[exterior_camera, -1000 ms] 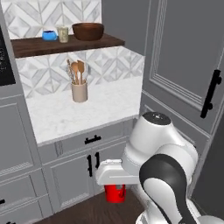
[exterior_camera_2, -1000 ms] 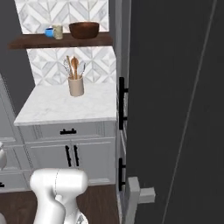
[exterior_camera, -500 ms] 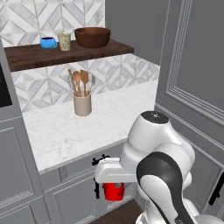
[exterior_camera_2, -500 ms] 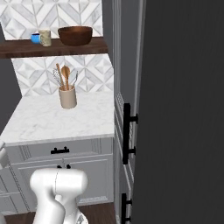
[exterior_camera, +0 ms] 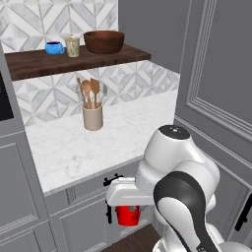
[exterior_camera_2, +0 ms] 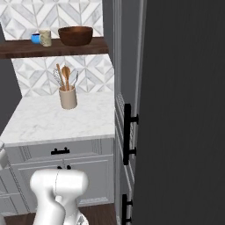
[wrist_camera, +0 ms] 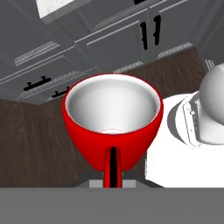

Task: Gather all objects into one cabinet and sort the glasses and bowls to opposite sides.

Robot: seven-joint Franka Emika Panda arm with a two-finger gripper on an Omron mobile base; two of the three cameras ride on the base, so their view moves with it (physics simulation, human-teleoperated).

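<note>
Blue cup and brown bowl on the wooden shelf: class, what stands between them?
Between the blue cup and the brown bowl stands one pale beige tumbler, upright, close beside the cup. The left base view shows this best.

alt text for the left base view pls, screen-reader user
A white robot arm in the foreground holds a red cup low in its shut gripper, in front of grey lower cabinets. Behind it, a marble counter carries a beige utensil crock; a dark wooden shelf above holds a blue cup, a pale tumbler and a brown bowl.
</note>
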